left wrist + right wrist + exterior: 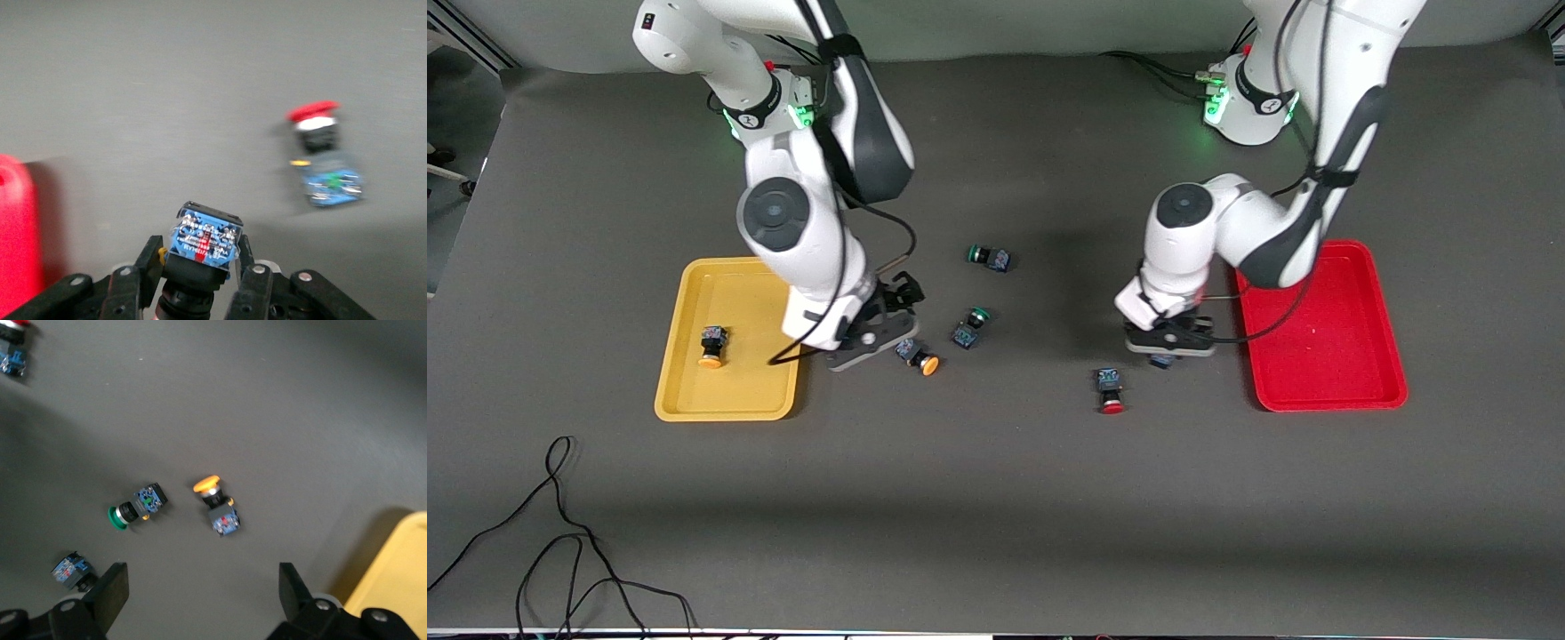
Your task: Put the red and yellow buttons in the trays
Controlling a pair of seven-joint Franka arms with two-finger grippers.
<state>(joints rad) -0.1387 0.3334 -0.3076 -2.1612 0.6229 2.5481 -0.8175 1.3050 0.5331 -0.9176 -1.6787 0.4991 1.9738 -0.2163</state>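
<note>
- Pinching a button point(202, 241) by its dark body, the left gripper point(1170, 340) has its fingers point(148, 261) pressed against both sides of the switch, whose blue terminal face points toward the wrist camera; its cap is hidden below.
- That left gripper hangs low over the mat just beside the red tray point(1325, 373), at the tray's edge toward the right arm's end of the table.
- A second red button point(1110, 391) lies on its side on the mat, near the left gripper and nearer to the front camera, apart from the red tray, which holds no button.
- The right gripper point(876, 327) is spread wide with nothing between its fingers point(112, 592), and sits over the mat just beside the yellow tray point(694, 404).
- One yellow button point(919, 356) lies on the mat close to the right gripper, tipped on its side.
- Another yellow button point(711, 346) lies inside the yellow tray.
- Two green-capped switches rest on the mat between the arms: one green switch point(969, 328) near the loose yellow button, the other green switch point(990, 257) farther from the front camera.
</note>
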